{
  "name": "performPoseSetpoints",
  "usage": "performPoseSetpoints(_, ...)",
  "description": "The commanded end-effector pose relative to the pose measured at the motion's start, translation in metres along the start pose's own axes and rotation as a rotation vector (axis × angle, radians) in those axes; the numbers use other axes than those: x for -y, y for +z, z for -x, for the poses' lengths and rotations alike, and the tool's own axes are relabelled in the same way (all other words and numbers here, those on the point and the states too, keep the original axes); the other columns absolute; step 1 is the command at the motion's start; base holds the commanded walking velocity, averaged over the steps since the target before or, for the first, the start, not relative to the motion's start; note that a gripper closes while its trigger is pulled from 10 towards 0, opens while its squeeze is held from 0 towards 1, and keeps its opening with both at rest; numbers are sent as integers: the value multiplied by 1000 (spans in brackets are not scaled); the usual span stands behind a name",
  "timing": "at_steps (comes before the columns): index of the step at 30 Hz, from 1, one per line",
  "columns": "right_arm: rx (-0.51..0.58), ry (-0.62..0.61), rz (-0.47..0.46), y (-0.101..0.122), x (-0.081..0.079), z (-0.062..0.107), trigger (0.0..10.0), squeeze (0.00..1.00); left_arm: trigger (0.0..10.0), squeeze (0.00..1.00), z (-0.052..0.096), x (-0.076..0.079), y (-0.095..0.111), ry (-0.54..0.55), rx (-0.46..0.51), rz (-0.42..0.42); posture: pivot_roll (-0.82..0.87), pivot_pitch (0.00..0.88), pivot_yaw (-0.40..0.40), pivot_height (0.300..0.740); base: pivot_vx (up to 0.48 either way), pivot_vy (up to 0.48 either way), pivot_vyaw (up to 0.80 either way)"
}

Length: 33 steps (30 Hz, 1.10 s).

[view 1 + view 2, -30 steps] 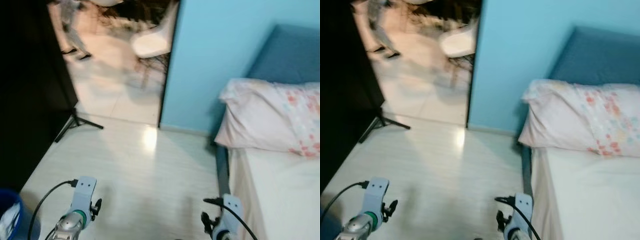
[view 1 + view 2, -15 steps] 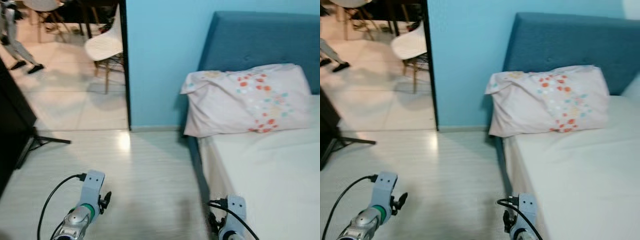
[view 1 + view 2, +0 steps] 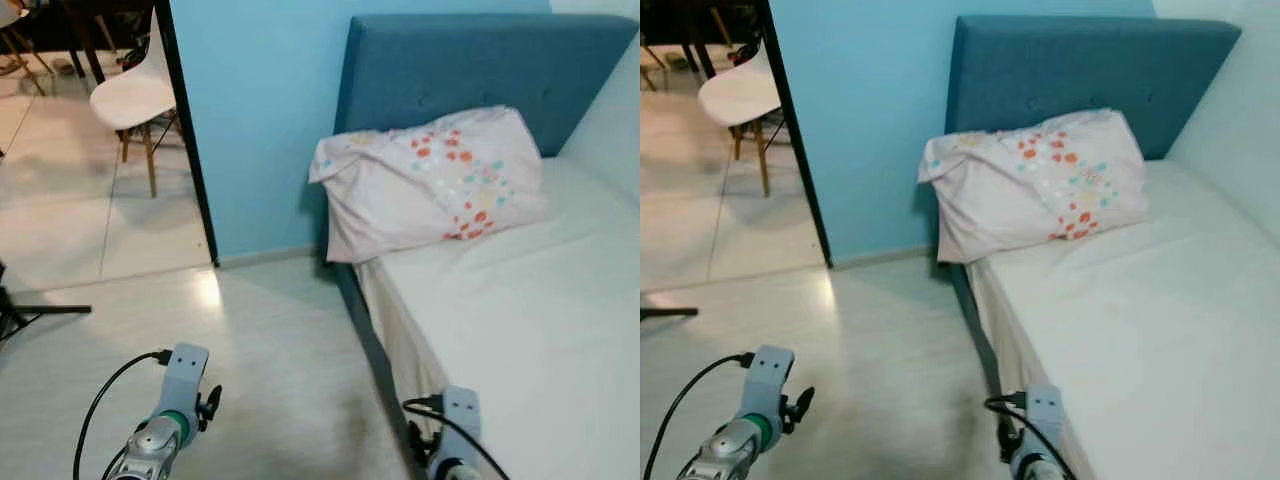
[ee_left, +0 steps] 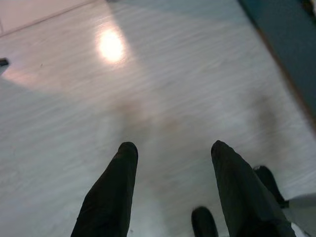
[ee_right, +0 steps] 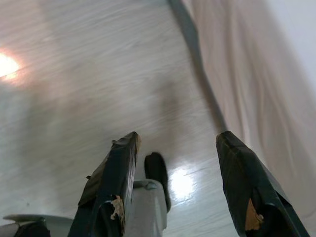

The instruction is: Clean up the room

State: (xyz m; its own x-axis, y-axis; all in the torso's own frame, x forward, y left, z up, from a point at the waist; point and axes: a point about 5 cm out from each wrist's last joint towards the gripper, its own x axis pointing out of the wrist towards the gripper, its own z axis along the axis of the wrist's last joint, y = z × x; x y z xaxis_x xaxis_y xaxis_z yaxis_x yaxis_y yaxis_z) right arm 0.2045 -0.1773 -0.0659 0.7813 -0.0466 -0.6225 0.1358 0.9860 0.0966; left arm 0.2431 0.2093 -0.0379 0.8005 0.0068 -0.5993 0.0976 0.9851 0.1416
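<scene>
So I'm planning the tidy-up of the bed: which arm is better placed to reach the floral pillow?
Probably the right. The right gripper hangs open beside the white-sheeted bed, the side where the pink floral pillow lies. The left gripper, also open, hangs over the pale floor, farther from the bed.

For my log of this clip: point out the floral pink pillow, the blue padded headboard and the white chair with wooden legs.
floral pink pillow [image 3: 430, 180], left eye view, middle of its face.
blue padded headboard [image 3: 470, 65], left eye view, upper panel.
white chair with wooden legs [image 3: 130, 95], left eye view, seat.
</scene>
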Motion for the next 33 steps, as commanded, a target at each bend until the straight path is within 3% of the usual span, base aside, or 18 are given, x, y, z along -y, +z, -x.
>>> performPoseSetpoints(1, -17, -17, 1, -5, 5, 2, 10000, 0, 10000, 0, 2, 2, -6, -4, -14, 11, 59, 15, 28, 706, -394, 0, 0)
performPoseSetpoints(33, -48, -28, 4, -11, 8, 4, 10000, 0, 10000, 0, 2, 0, -8, -3, -28, -19, 64, 11, 29, 706, -390, 0, 0)
